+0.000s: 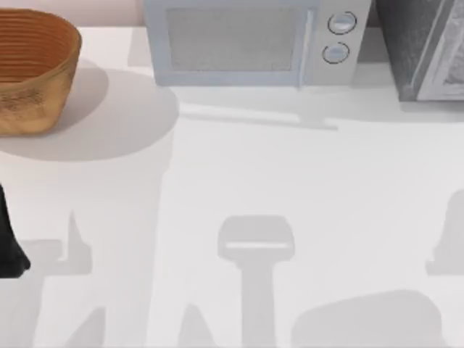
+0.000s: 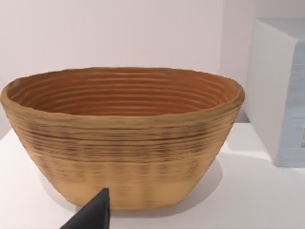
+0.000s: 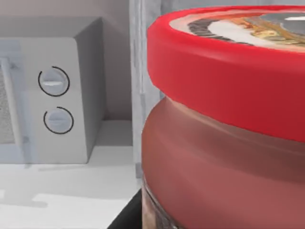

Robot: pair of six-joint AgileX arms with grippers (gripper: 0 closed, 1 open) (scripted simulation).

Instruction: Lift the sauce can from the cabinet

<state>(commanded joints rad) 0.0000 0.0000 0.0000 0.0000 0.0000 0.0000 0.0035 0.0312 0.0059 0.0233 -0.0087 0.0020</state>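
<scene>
The sauce can (image 3: 224,129) looms very close in the right wrist view, red lid with a dark-and-gold emblem above a red-orange label. My right gripper holds it, one dark finger (image 3: 125,219) lying against its side. Behind the can rises the cabinet's pale grey frame (image 3: 143,71). From above, the cabinet (image 1: 417,43) is a dark speckled box at the table's back right corner. My left arm (image 1: 9,246) stays parked at the left edge, and a dark tip of my left gripper (image 2: 93,215) points at the basket.
A big woven basket (image 1: 32,65) (image 2: 124,138) stands at the back left. The light grey microwave (image 1: 246,40) (image 3: 52,95) with two round knobs sits at the back middle, just left of the cabinet. White tabletop (image 1: 239,181) spreads in front of them.
</scene>
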